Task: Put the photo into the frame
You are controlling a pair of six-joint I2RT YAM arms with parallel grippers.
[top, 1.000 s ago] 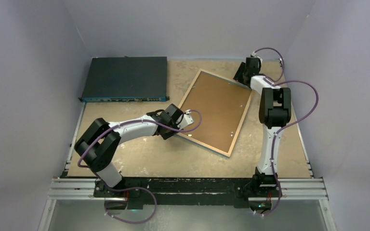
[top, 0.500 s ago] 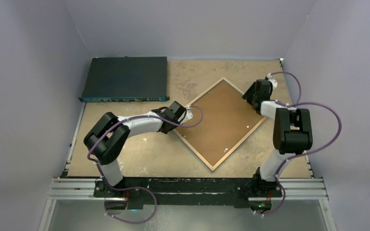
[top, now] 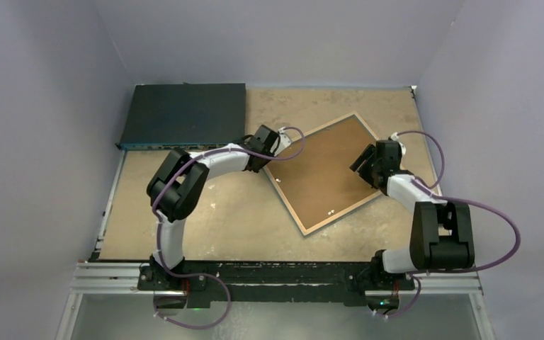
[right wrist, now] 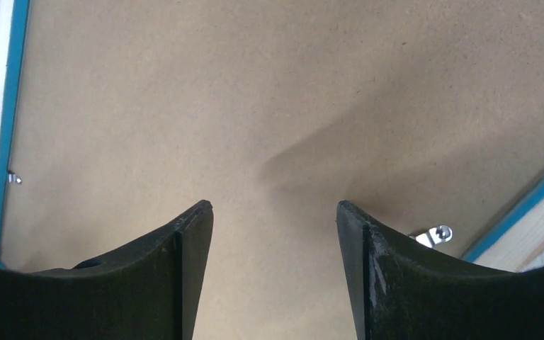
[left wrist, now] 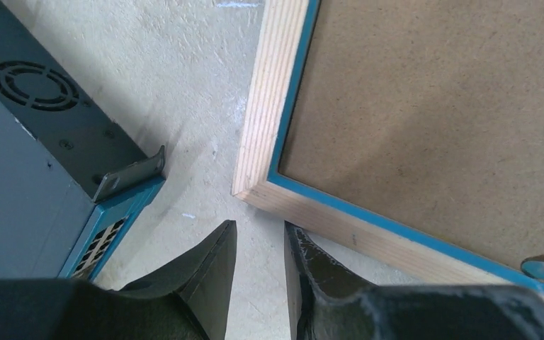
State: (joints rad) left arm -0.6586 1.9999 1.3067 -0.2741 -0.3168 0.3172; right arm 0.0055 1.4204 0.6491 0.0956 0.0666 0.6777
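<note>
Face down on table [top: 241, 227]: frame [left wrist: 263, 113], backing board [top: 322, 173] seated in its back. No photo in sight; under board or elsewhere, cannot tell. Left gripper [left wrist: 260, 230] narrowly parted, empty, off corner; right gripper [right wrist: 275, 209] wide apart, empty, above board. Probably late stage.

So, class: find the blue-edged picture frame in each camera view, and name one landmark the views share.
Top external: the frame lies mid-table, set diagonally, back up.
Left wrist: its corner, upper right.
Right wrist: rim at left edge and lower-right corner.
Shared landmark: the brown backing board.
</note>
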